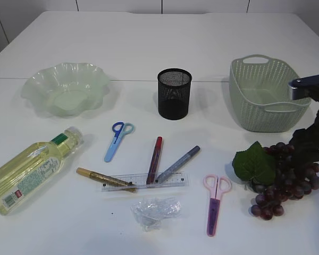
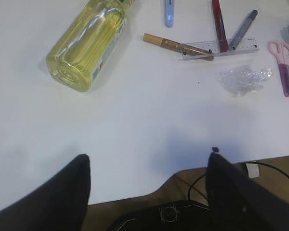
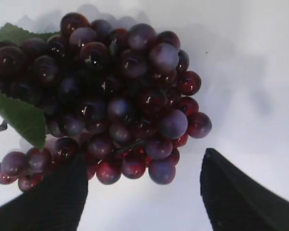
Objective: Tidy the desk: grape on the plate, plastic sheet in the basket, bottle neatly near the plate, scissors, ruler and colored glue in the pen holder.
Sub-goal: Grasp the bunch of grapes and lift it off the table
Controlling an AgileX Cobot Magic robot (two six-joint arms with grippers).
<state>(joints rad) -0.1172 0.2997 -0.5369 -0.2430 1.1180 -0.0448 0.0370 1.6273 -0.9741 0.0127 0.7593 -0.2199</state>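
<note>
At four o'clock on the white table lies the grape, a dark purple-red glossy bunch with a green leaf at its nine o'clock side, long axis running roughly ten to four. Just above it the right gripper hovers, fingers apart, touching nothing. Bare table surrounds the bunch, the basket at its twelve; the left gripper hangs spread over the near table edge

Plate sits back left, pen holder behind centre, basket back right. Bottle lies front left on its side. Three glue pens cross the ruler mid-table, plastic sheet just before it. Grapes lie front right, under the right gripper.
</note>
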